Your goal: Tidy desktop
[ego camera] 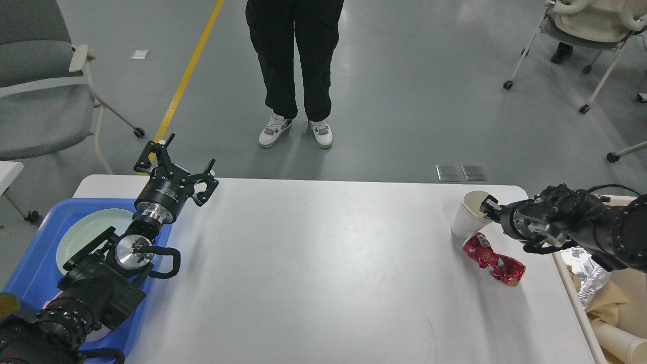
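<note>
The large white matte counter [313, 263] with rounded corners filled the lower middle of the view, a blue plastic tray [35, 268] on its left end. Near its far right corner stood a white paper cup [470, 215], tilted, with a crumpled red foil wrapper [493, 260] lying just beside it. The right end effector [489, 206] had one finger at the cup's rim; whether it was pinching could not be told. A clean lift probably needed a firm grip on the rim without crushing it. The left end effector [177, 162] hovered spread wide, holding nothing.
</note>
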Robot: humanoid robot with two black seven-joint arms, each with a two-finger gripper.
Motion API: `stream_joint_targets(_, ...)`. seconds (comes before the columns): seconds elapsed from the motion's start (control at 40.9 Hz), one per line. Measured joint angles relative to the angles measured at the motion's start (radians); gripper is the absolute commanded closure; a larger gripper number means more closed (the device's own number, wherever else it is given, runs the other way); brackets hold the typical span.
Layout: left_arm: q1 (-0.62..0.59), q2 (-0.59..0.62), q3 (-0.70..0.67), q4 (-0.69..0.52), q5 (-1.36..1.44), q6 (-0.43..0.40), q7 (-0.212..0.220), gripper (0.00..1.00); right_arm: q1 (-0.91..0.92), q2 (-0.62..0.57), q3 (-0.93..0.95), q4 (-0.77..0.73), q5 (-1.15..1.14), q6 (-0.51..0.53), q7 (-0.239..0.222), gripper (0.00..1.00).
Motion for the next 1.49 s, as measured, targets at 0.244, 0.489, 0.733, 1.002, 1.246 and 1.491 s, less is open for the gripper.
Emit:
stream_joint_targets(0.244,0.000,0.000,0.000,0.000,0.000,0.000,0.000,0.03,0.000,-0.002,0.015,0.007,0.000,-0.015,-0.001,1.00)
stream_joint_targets(0.489,0.000,0.000,0.000,0.000,0.000,0.000,0.000,0.03,0.044,-0.005,0.028,0.033,0.000,-0.014,0.000,1.00)
stream_joint_targets(0.733,0.000,0.000,0.000,0.000,0.000,0.000,0.000,0.03,0.339,-0.094,0.018,0.294,-0.029,0.031,0.002,1.00)
stream_joint_targets(1.002,0.000,0.000,0.000,0.000,0.000,0.000,-0.001,0.03,0.792,-0.107,-0.039,0.754,-0.188,0.289,0.056,1.00)
stream_joint_targets(1.246,0.000,0.000,0.000,0.000,0.000,0.000,-0.001,0.03,0.901,-0.087,-0.082,0.851,-0.247,0.372,0.076,1.00)
stream_joint_targets(1.491,0.000,0.000,0.000,0.000,0.000,0.000,-0.001,0.03,0.669,-0.179,-0.213,0.604,-0.361,0.242,0.076,1.00)
